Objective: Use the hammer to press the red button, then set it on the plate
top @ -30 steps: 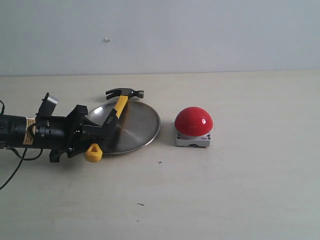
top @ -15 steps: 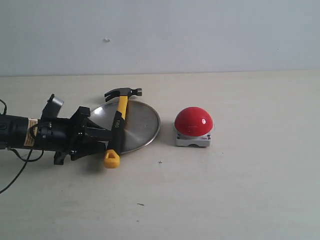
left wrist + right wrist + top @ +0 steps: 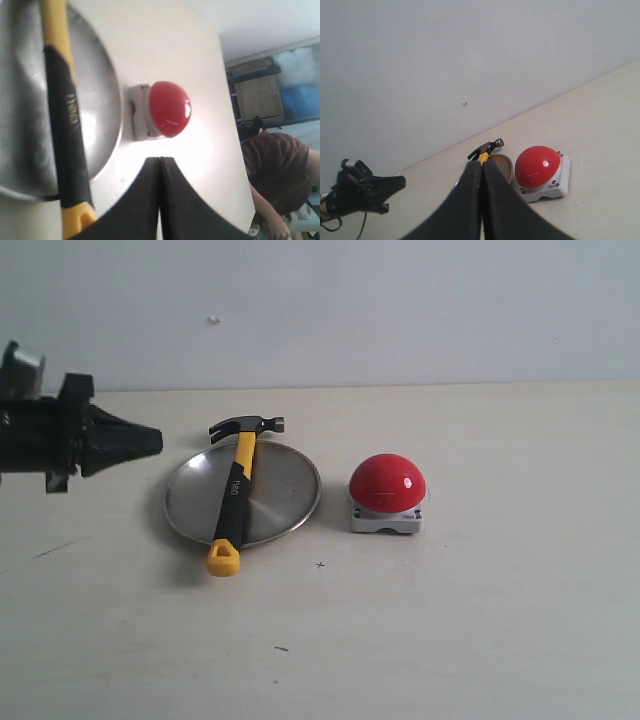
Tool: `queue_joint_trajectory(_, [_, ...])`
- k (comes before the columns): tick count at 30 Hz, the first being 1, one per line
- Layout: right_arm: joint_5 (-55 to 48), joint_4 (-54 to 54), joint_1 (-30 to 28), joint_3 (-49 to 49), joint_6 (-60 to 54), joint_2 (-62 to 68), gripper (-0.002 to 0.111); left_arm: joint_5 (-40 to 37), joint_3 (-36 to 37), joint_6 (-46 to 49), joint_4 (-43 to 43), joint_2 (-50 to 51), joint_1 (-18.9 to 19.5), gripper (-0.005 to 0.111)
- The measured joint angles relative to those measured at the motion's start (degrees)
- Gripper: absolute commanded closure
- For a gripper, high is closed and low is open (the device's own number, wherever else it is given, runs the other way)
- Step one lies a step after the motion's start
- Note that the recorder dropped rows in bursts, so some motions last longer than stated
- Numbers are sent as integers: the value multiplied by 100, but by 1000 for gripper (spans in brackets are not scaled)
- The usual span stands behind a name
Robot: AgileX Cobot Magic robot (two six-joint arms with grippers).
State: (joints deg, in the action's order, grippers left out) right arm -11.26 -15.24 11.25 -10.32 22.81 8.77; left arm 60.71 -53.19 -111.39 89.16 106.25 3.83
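The left gripper (image 3: 157, 440) let go of the hammer (image 3: 233, 492) and drew back to the left. It ended higher up and well apart from the plate (image 3: 290, 485), its fingers brought together to a point. The hammer, tilted while it was gripped, swung its yellow end outward and came to lie across the plate, head past the far rim, yellow end past the near rim.

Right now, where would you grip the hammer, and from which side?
Probably the black rubber section of the hammer, from straight above, jaws closing across its width. It lies across the plate, head past the far rim, so a side approach would likely meet the rim.
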Motion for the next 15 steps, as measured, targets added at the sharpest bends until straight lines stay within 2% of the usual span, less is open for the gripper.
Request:
queue_joint_trajectory(3, [0,0,0,0,0,0,108,76,163,262,-37,-794,58,107])
queue_joint_trajectory(7, [0,0,0,0,0,0,108,47,829,797,-286,-2073,58,107])
queue_joint_trajectory(10, [0,0,0,0,0,0,108,-160,1651,1292,-686,-3159,58,107])
queue_joint_trajectory(15, [0,0,0,0,0,0,108,-1072,3028,1672,-1104,-5060,58,107])
